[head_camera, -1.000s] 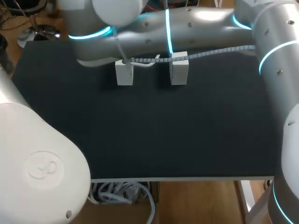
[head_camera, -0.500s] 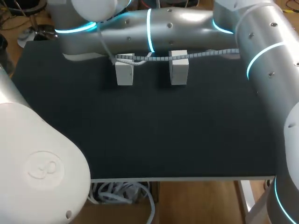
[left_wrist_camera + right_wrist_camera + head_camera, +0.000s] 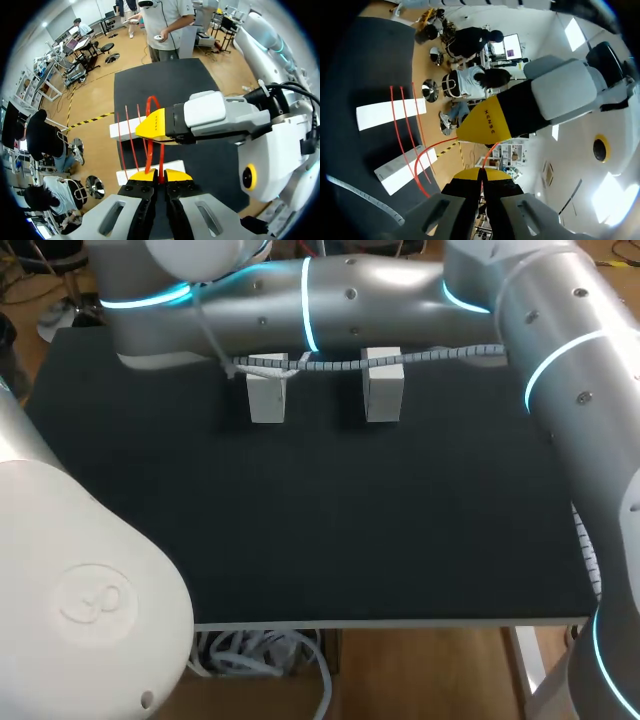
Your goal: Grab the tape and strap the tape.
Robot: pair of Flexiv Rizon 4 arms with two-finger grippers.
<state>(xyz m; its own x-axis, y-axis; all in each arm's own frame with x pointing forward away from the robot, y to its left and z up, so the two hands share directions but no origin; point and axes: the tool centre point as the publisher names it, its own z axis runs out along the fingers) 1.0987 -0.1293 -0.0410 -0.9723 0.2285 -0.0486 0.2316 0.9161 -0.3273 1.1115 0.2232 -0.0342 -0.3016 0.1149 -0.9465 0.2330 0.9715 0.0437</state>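
Note:
A thin red tape (image 3: pixel 147 111) runs in several strands across two white blocks (image 3: pixel 131 131) (image 3: pixel 150 172) on the black table (image 3: pixel 350 520) and rises in a loop. My left gripper (image 3: pixel 155 176) is shut on one strand of that tape just above the nearer block. My right gripper (image 3: pixel 481 175) is shut on the red tape (image 3: pixel 396 120) too, and the two grippers are close together. In the head view the blocks (image 3: pixel 266 398) (image 3: pixel 383 385) stand at the back of the table. Both grippers and the tape are hidden there behind my arms.
My right arm (image 3: pixel 560 370) comes in from the right and stretches across the table's back edge. A grey coiled cable (image 3: pixel 340 364) hangs over the two blocks. My left arm's big white housing (image 3: pixel 80 580) covers the near left corner.
In the head view the arm across the back has slid further left. The two blocks have stayed where they were.

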